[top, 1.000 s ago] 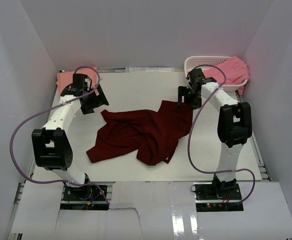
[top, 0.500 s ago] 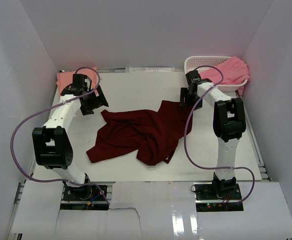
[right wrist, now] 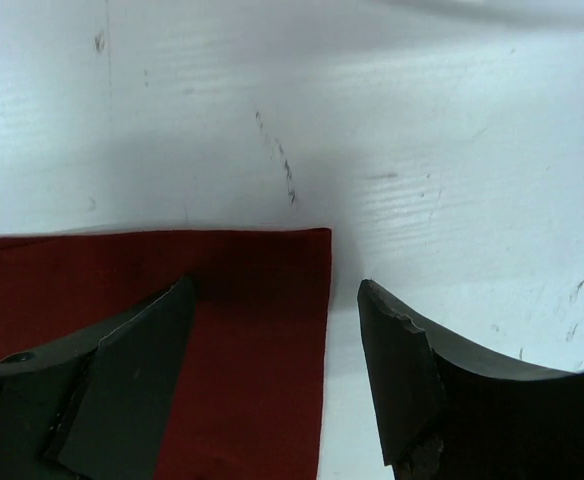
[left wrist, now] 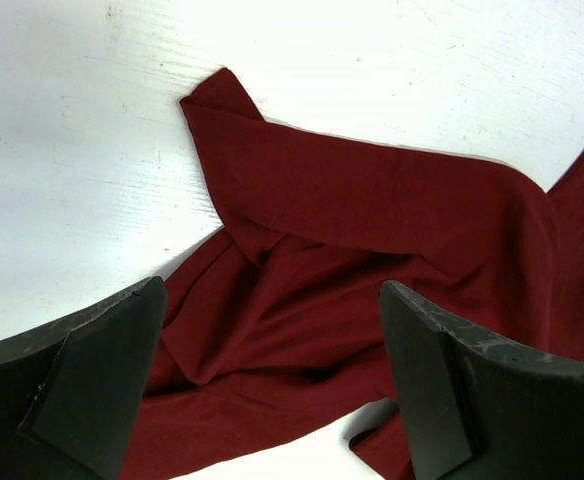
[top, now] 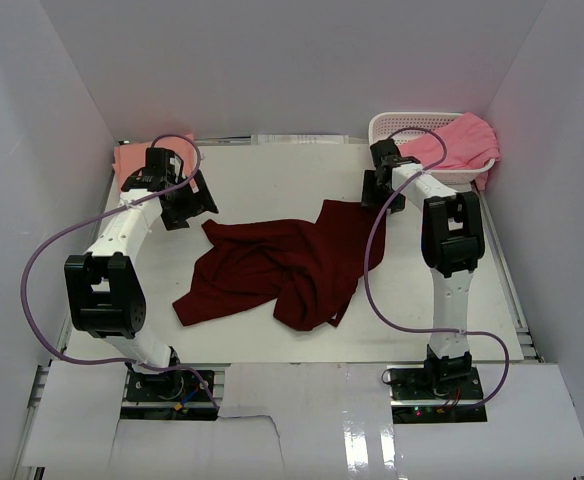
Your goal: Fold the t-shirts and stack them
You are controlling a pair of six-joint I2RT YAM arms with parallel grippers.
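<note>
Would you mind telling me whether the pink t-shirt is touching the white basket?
Touching. The top external view shows the pink t-shirt lying in the white basket and draping over its right rim.

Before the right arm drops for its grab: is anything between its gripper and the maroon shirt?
Nothing visible. The right gripper hangs open over the maroon shirt's corner, with only bare table beside it. The basket sits farther back, out of the way.

Enclosed on three sides by plain white walls. Floored with a white tabletop, scuffed with faint dark marks. Lit evenly and softly, with glare off glossy panels at the near edge.
</note>
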